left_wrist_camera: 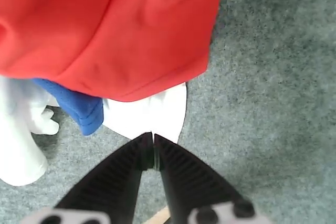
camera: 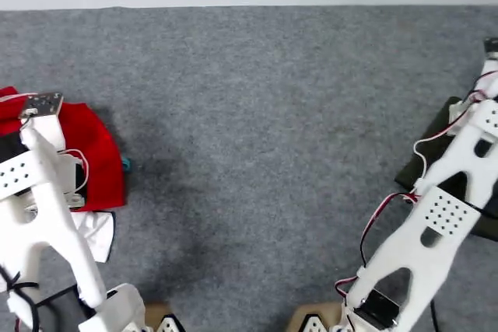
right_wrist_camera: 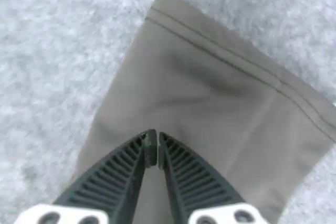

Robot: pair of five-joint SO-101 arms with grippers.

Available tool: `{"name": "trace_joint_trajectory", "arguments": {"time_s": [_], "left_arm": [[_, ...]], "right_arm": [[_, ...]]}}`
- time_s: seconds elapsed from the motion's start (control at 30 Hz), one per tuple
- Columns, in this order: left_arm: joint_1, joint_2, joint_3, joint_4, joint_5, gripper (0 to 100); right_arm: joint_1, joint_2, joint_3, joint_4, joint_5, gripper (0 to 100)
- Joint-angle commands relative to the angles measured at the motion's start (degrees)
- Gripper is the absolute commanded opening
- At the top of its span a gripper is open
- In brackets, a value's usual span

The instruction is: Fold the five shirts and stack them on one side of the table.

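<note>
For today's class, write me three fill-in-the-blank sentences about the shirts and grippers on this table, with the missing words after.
1. The top shirt of the pile is ____.
2. The white shirt lies ____ the top shirt.
3. The right gripper is above the olive shirt, jaws ____.
Missing words: red; under; shut.

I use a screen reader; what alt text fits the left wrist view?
A red shirt tops a pile, with blue cloth and white cloth showing beneath it on grey carpet. The left claw is shut, its tips at the white cloth's edge.
</note>
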Motion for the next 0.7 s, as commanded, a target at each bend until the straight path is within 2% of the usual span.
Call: {"name": "trace_joint_trajectory", "arguments": {"time_s": [0.0, 0.13, 0.27, 0.37, 0.5, 0.67], "left_arm": [[0.4, -2.3, -0.7, 1.2, -0.3, 0], [0.4, -2.4, -2.8, 2.8, -4.0, 0], [0.1, -2.5, -8.4, 5.3, -5.7, 0], [-0.1, -3.7, -11.6, 5.3, -5.7, 0], [0.0, -4.7, -13.3, 5.2, -6.4, 1], [-3.3, -4.7, -13.7, 4.6, -14.9, 7]], "right_arm": [[-0.3, -2.3, -3.4, 3.0, 0.4, 1.0], [0.2, -4.0, 1.8, 3.2, 0.5, 1.0], [1.0, -12.5, 12.4, 3.2, 0.2, 1.0], [1.1, -23.2, 25.3, 3.1, -3.0, 1.0], [0.3, -37.8, 46.5, 3.0, -3.6, 1.0], [-0.5, -52.4, 68.9, 2.9, -3.6, 1.0]]}}
